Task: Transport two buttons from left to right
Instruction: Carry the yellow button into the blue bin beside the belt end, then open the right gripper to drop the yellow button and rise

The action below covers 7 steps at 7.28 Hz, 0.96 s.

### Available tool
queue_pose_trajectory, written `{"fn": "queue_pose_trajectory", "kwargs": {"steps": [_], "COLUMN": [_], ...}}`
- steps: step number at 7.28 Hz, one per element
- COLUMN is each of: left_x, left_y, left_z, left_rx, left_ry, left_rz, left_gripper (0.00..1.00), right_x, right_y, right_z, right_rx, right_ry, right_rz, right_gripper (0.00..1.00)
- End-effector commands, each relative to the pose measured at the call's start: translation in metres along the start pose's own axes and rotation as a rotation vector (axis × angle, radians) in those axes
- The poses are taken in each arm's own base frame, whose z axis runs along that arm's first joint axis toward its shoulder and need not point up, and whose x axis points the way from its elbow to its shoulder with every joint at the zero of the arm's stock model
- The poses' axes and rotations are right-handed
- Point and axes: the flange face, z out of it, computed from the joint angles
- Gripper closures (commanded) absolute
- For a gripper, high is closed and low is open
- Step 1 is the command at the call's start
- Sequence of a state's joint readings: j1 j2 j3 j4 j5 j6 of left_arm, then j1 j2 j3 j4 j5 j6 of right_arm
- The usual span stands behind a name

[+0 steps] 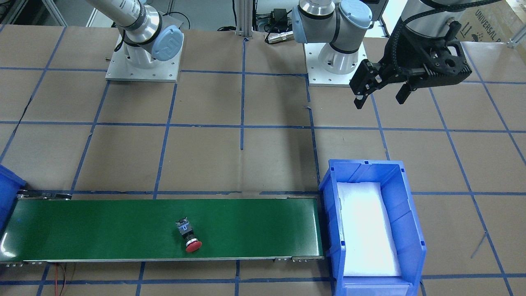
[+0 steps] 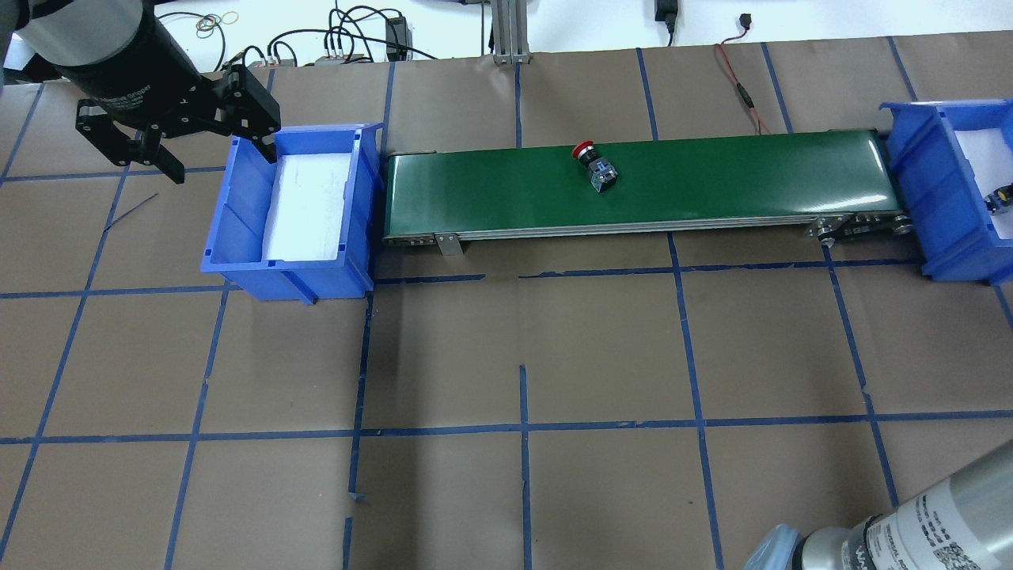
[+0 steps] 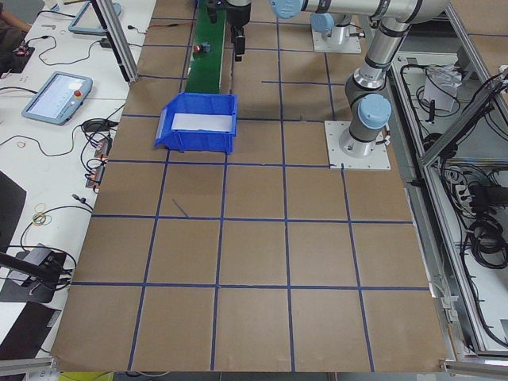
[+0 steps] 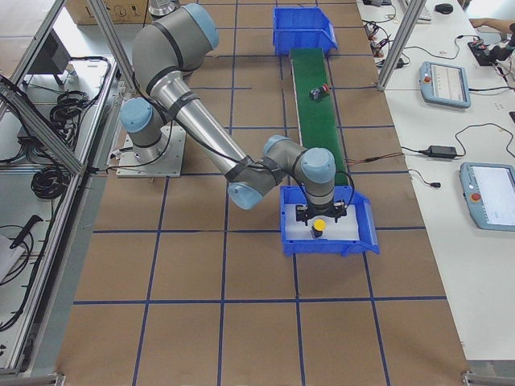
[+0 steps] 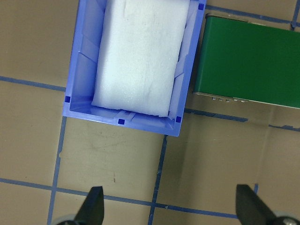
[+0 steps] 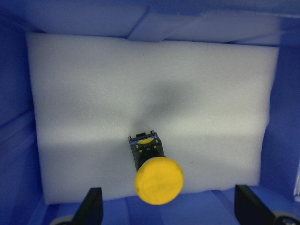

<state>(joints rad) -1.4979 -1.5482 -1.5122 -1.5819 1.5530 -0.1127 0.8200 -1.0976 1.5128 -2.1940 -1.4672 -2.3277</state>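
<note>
The red-capped button (image 1: 192, 237) lies on its side near the middle of the green conveyor belt (image 1: 102, 226); it also shows in the overhead view (image 2: 593, 165). The yellow-capped button (image 6: 157, 173) lies on the white foam inside the right blue bin (image 6: 14, 93), and shows small in the exterior right view (image 4: 319, 226). My right gripper (image 6: 169, 211) is open and empty, just above the yellow button, not touching it. My left gripper (image 2: 218, 158) is open and empty, raised beside the left blue bin (image 2: 237, 237), which holds only white foam. It also shows in the left wrist view (image 5: 171, 211).
The belt runs between the two bins; the right bin (image 2: 918, 158) sits at its far end. The brown paper table carries a blue tape grid. Both arm bases (image 1: 144, 61) stand at the robot's edge. Cables lie beyond the belt.
</note>
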Motion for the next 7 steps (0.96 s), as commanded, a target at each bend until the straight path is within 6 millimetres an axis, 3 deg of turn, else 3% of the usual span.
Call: {"fn": "queue_pose_trajectory", "kwargs": {"steps": [1,2,3,4,5,7], "left_x": [-0.001,-0.001,-0.001,0.0,-0.001,0.0], "left_y": [-0.001,0.0,0.0,0.0,-0.001,-0.002], "left_z": [-0.004,-0.003,-0.003,-0.003,-0.003,-0.012], "left_rx": [0.006,0.001,0.001,0.001,0.002,0.021], "left_ry": [-0.004,-0.003,-0.002,-0.001,0.001,0.006], "left_rz": [-0.003,-0.003,-0.003,-0.002,-0.001,-0.003], "left_gripper": [0.0,0.0,0.0,0.0,0.0,0.0], "right_x": [0.001,0.005,0.013,0.028,0.042,0.051], "right_y": [-0.06,-0.083,-0.108,-0.155,-0.202,-0.248], "right_z": [-0.052,-0.07,-0.071,-0.083,-0.083,-0.076], "right_rx": [0.014,0.01,0.022,-0.007,-0.012,0.007], "right_ry": [-0.022,-0.038,-0.056,-0.062,-0.066,-0.072], "right_rz": [-0.051,-0.069,-0.072,-0.08,-0.132,-0.067], "right_gripper": [0.03,0.03,0.03,0.06,0.07,0.05]}}
